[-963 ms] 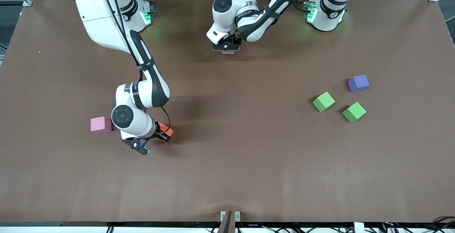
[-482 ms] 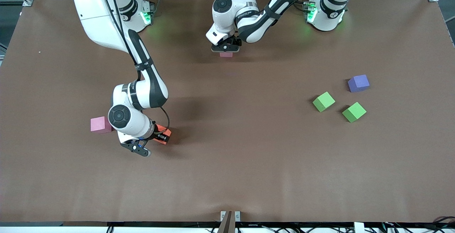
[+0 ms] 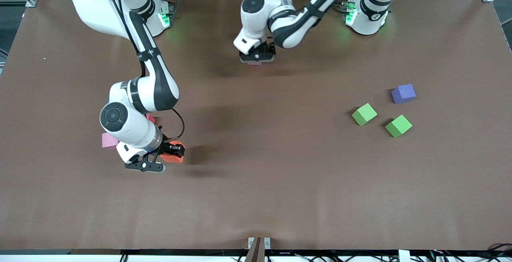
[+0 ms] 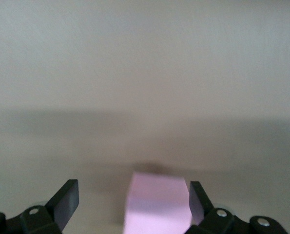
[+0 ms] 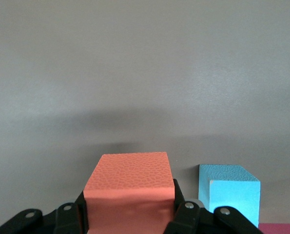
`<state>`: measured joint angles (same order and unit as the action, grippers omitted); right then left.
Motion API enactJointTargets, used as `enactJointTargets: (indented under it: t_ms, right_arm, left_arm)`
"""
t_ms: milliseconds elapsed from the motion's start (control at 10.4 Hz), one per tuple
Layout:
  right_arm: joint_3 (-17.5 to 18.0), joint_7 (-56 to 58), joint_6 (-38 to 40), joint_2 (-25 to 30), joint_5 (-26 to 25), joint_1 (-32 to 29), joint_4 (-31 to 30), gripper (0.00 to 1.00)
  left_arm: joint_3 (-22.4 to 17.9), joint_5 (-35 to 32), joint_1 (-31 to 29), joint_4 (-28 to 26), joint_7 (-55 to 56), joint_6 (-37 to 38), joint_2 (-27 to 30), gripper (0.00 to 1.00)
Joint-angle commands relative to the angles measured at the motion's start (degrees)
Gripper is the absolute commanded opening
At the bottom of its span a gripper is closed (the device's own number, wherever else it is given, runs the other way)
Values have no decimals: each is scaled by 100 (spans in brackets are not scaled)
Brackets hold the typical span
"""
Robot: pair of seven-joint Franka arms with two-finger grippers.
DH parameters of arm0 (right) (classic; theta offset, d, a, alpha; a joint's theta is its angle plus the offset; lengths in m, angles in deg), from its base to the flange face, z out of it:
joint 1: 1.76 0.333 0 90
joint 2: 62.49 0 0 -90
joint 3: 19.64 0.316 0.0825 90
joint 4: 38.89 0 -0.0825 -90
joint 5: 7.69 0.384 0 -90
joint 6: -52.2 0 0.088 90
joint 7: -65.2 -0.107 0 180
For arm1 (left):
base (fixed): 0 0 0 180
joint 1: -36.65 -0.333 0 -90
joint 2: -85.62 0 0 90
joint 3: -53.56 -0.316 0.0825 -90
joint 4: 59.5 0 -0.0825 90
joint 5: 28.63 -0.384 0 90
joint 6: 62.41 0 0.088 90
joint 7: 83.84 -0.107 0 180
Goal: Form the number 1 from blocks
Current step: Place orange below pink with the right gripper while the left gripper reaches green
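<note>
Right gripper (image 3: 170,153) is pinching the orange block (image 5: 128,192) between its fingers, lifted above the table (image 3: 280,174) beside a blue block (image 5: 228,197). Left gripper (image 4: 130,207) is hovering spread above a pink block (image 4: 158,204), near the arms' bases.

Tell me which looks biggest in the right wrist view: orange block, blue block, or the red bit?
1. Orange block, biggest, though it sits closest to the camera, between the right tool's fingers.
2. Blue block.
3. Red bit, only a corner showing, so unsure.
</note>
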<state>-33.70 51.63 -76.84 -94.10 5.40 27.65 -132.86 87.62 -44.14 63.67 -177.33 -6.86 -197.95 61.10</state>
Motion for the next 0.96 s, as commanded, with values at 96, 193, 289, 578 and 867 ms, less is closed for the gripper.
enactJointTargets:
  t_ms: [96, 193, 289, 578, 867]
  right_arm:
    - [-544, -345, -60, 269, -87, 1056, -411, 61]
    - [-632, -661, -60, 305, -79, 1372, -455, 61]
    - [-659, -934, -60, 322, -70, 1636, -464, 61]
    - [-668, -2163, -60, 305, -78, 2559, -482, 61]
    - [-564, -2598, -156, 506, -61, 3088, -963, 61]
  left_arm:
    - [30, -189, -1362, -109, 256, 439, 352, 100]
    - [30, -233, -1775, -118, 187, 502, 361, 100]
    - [39, -468, -2127, -136, 178, 503, 361, 100]
    - [56, -1049, -3094, -451, 134, 503, 361, 100]
    - [100, -1191, -4192, -566, -934, 494, 448, 100]
